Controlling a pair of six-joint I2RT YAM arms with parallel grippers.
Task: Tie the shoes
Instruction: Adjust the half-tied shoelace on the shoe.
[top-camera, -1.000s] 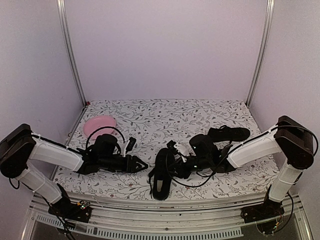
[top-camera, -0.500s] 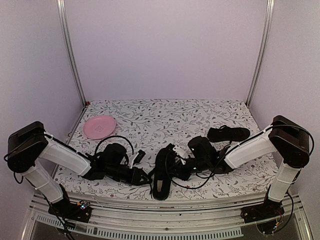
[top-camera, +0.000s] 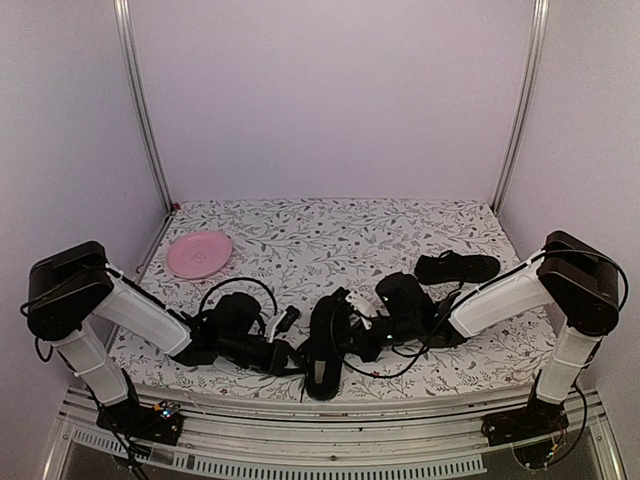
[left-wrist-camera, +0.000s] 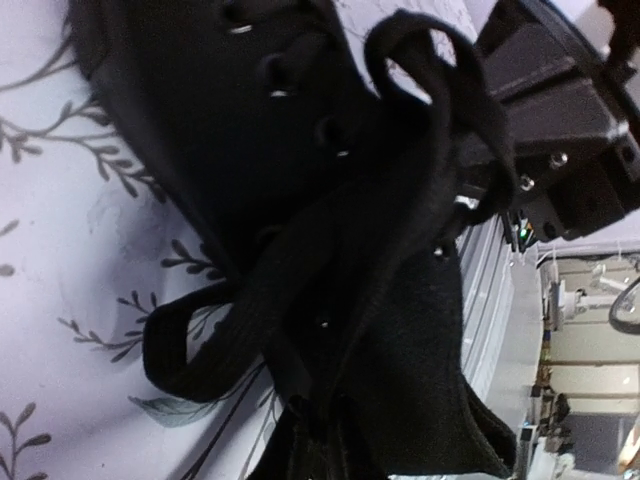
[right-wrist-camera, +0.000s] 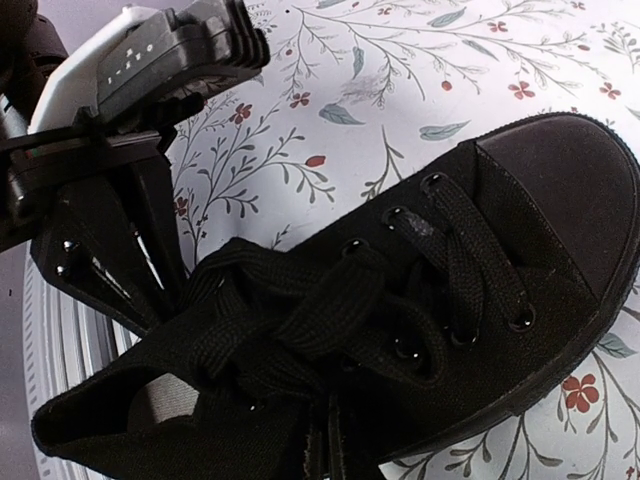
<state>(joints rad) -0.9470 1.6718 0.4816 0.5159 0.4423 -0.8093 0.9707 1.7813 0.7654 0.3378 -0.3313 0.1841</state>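
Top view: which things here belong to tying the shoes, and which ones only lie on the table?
For the job: near shoe, far shoe, laces, left tool, right tool.
Only lying there: pink plate.

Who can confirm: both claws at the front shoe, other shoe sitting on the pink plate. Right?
Not quite. The other shoe lies on the flowered table at back right, beside the right arm, apart from the pink plate at back left; the top external view shows it. The left claw and right claw are at the front shoe.
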